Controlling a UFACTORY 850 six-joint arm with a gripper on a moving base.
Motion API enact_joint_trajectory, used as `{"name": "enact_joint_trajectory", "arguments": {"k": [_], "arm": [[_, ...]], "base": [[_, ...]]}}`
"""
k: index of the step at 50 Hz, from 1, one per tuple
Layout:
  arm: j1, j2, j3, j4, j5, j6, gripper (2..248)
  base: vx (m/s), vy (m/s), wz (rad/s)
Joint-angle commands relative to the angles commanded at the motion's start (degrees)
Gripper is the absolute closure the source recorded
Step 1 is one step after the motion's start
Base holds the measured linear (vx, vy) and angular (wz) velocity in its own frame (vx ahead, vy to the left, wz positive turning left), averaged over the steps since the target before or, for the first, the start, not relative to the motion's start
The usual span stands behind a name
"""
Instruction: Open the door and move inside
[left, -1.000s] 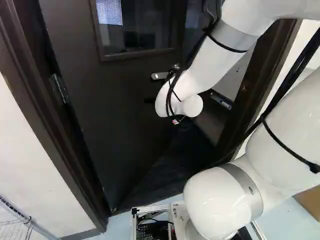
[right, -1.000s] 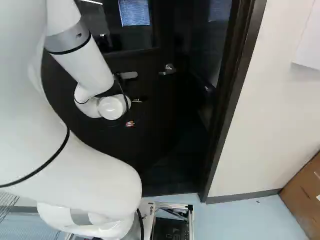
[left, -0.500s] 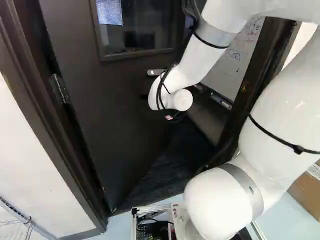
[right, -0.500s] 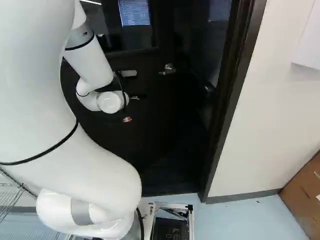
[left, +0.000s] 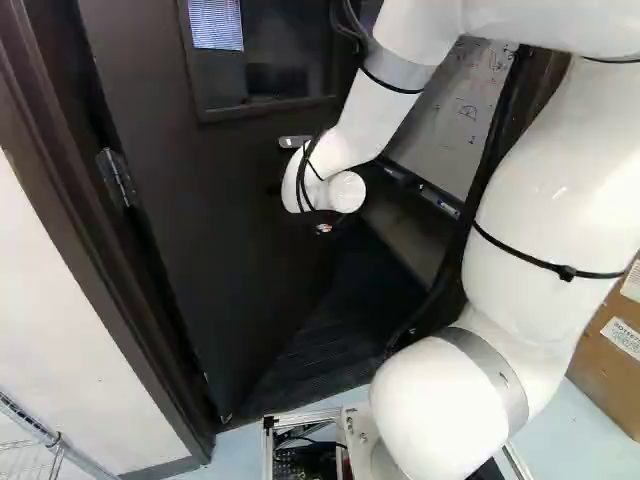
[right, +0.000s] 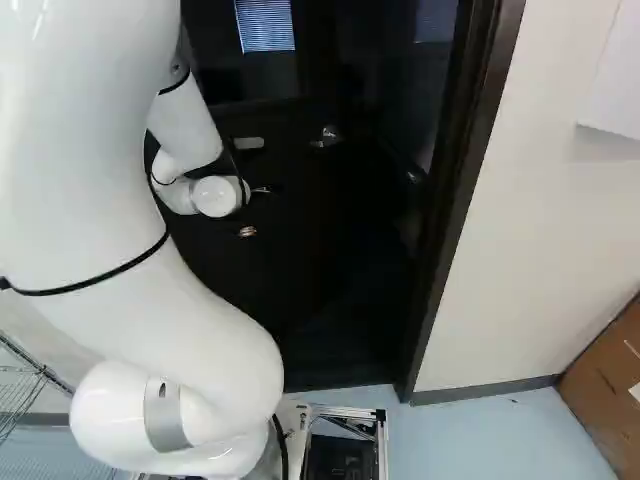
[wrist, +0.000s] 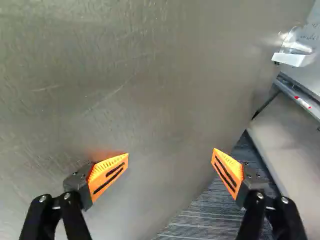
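The door stands ajar, hinged at the left of the left base view and swung inward, with a gap between its free edge and the frame. A metal lever handle sits near that free edge, just below the window. The claw is at the door, below handle height; its two fingers are spread wide with nothing pinched between them. One finger lies over the door's face, the other near its free edge; whether either touches it I cannot tell.

Past the door, a narrow ledge under the whiteboard carries a white marker with a red end. Dark striped carpet shows between the door and the wall below the ledge.

A cardboard box with a white label stands at the right of the left base view; its contents are hidden. The open metal frame beside the arm's lowest joint holds dark electronics. A wire rack is at the left.
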Motion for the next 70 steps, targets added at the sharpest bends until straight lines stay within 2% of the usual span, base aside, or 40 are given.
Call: {"name": "enact_joint_trajectory", "arguments": {"k": [37, 70], "arm": [[4.35, -8.58, -9.43, -1.29, 0.00, 0.00, 3], [7.28, -13.53, -15.20, -7.23, 0.00, 0.00, 3]], "base": [[0.000, 0.000, 0.000], [0.000, 0.000, 0.000]]}}
